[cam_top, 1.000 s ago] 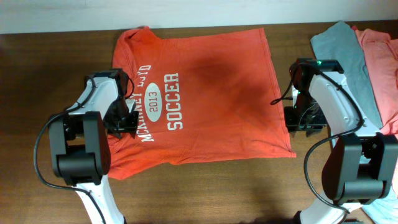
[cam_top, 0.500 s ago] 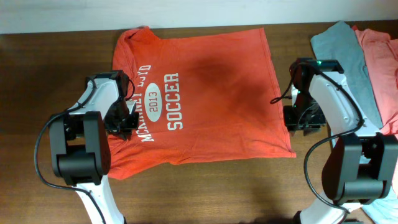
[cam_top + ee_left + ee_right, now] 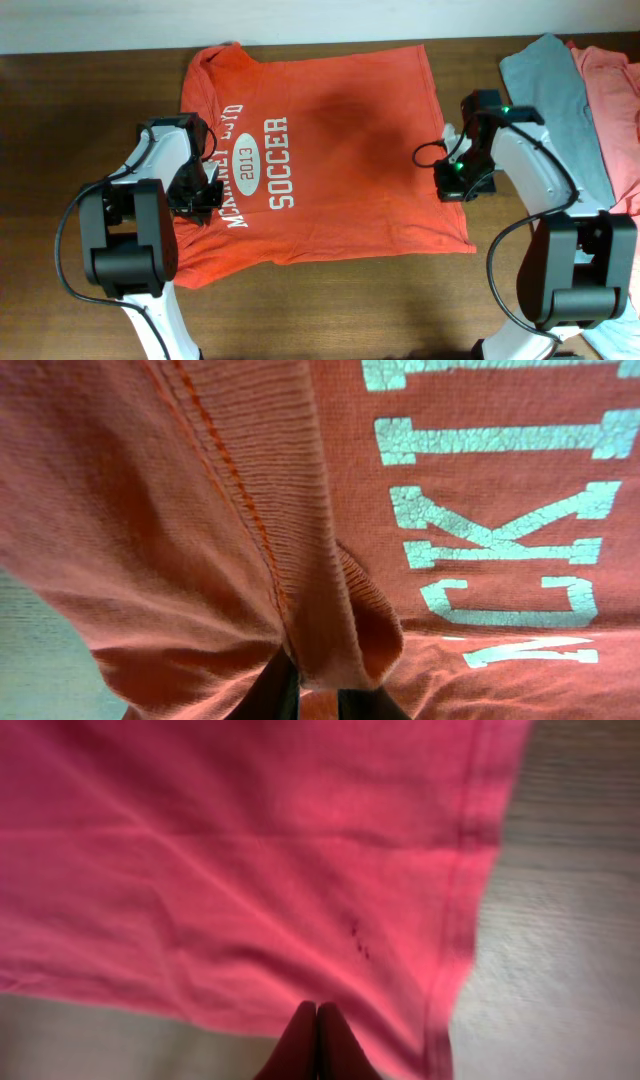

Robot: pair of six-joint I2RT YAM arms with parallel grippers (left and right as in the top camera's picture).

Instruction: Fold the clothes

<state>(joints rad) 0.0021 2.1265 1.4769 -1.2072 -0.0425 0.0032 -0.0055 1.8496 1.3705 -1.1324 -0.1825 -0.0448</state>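
The orange-red T-shirt lies spread flat on the table, with its white "McKinney Boyd 2013 Soccer" print facing up. My left gripper is at the shirt's left side by the print. In the left wrist view it is shut on a raised fold of ribbed orange fabric. My right gripper is at the shirt's right hem. In the right wrist view its fingertips are pressed together over the cloth, and no fabric shows between them.
A grey T-shirt and a salmon-pink one lie at the far right, partly under the right arm. Brown wooden tabletop shows around the shirt. A pale wall strip runs along the back edge.
My right gripper has moved left from beside the shirt onto its right hem. The left arm and the shirt have barely moved.
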